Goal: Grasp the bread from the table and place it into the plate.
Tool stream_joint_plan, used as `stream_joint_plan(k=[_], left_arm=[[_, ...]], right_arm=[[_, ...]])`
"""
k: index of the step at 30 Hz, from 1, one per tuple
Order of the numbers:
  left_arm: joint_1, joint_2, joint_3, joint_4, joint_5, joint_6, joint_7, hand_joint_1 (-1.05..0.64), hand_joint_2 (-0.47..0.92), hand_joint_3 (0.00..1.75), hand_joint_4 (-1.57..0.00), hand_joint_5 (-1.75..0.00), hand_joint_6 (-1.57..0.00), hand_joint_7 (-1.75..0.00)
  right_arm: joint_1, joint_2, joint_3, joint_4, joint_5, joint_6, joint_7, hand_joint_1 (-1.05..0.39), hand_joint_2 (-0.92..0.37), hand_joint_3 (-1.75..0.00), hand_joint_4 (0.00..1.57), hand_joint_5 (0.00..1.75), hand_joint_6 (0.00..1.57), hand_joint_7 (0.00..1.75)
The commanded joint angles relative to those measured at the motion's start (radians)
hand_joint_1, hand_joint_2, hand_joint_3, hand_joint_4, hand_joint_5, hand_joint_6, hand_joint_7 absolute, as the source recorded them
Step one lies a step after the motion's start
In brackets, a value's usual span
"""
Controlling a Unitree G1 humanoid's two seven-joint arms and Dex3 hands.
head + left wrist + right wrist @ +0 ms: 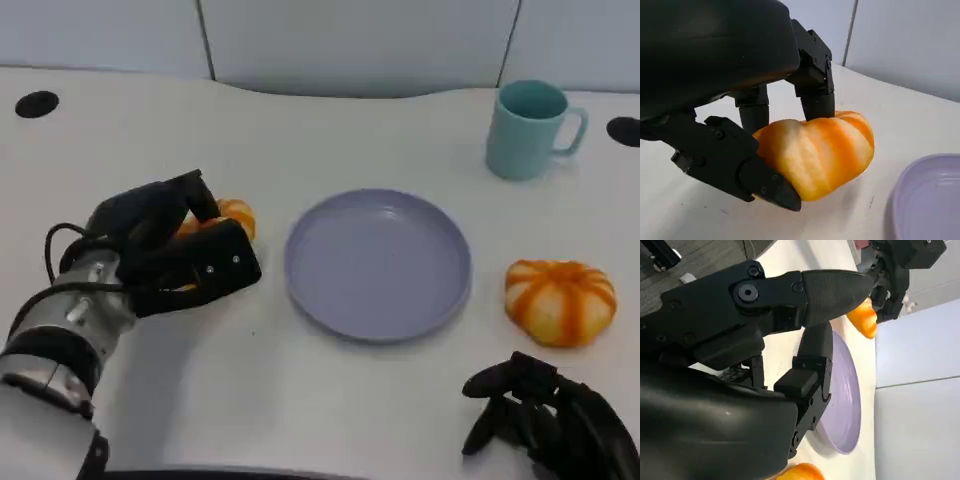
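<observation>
The left hand (170, 250) has its fingers wrapped around the bread (817, 152), which sits on the counter (330, 400) just left of the purple plate (378, 263). The right hand (545, 415) rests near the counter's edge, fingers curled in, holding nothing

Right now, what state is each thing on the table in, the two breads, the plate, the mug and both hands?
Bread on the left: held by the left hand, not yet in the plate.
Bread on the right: lying on the table, untouched.
Plate: upright, holds nothing.
Mug: upright, beyond the plate.
Left hand: fingers closed around the bread.
Right hand: holds nothing, fingers curled in.
</observation>
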Motion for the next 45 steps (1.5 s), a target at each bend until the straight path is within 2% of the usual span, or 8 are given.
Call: stream_joint_plan(k=[1,8,17,25,32,35,40,45], left_arm=[[-0.024,0.026,-0.001,-0.018,0.002,-0.049,0.018,-0.13,0.83,0.24,-0.73,-1.75,-0.59,-1.75],[-0.053,0.003,-0.034,-0.032,0.035,-0.111,0.031,-0.11,0.83,0.24,-0.8,-1.75,-0.62,-1.75],[-0.098,-0.046,-0.095,-0.047,0.087,-0.173,0.087,-0.15,0.8,0.26,-0.87,-1.75,-0.66,-1.75],[-0.124,-0.082,-0.142,-0.055,0.124,-0.206,0.094,-0.11,0.79,0.32,-0.91,-1.75,-0.7,-1.75],[-0.149,-0.114,-0.197,-0.056,0.171,-0.215,0.095,-0.14,0.66,0.62,-0.95,-1.75,-0.73,-1.75],[-0.159,-0.122,-0.218,-0.053,0.188,-0.215,0.092,-0.14,0.57,0.83,-0.96,-1.75,-0.74,-1.75],[-0.17,-0.146,-0.236,-0.042,0.196,-0.197,0.04,-0.14,0.45,0.96,-0.95,-1.75,-0.73,-1.75],[-0.171,-0.156,-0.264,-0.039,0.217,-0.181,0.035,-0.2,0.45,0.98,-0.96,-1.75,-0.74,-1.75]], right_arm=[[0.004,-0.008,0.001,-0.006,0.0,0.026,-0.015,-0.42,-0.92,-0.35,0.59,1.54,0.65,1.03],[0.004,-0.005,0.009,-0.021,-0.007,0.048,-0.031,-0.41,-0.92,-0.36,0.61,1.55,0.65,1.04],[-0.033,-0.001,0.001,0.054,0.004,-0.003,0.013,-0.4,-0.92,-0.37,0.61,1.53,0.64,1.03],[-0.031,0.001,0.013,0.035,-0.015,0.014,-0.016,-0.41,-0.92,-0.35,0.62,1.52,0.65,1.03],[-0.03,0.007,0.016,0.028,-0.019,0.023,-0.025,-0.42,-0.92,-0.34,0.61,1.53,0.65,1.04],[-0.032,0.006,0.018,0.032,-0.022,0.018,-0.026,-0.43,-0.92,-0.34,0.6,1.53,0.65,1.04],[-0.045,0.016,0.008,0.075,-0.005,-0.017,-0.001,-0.45,-0.92,-0.31,0.63,1.5,0.67,1.01],[-0.054,0.016,0.003,0.101,-0.001,-0.037,0.016,-0.46,-0.92,-0.32,0.64,1.48,0.68,0.99]])
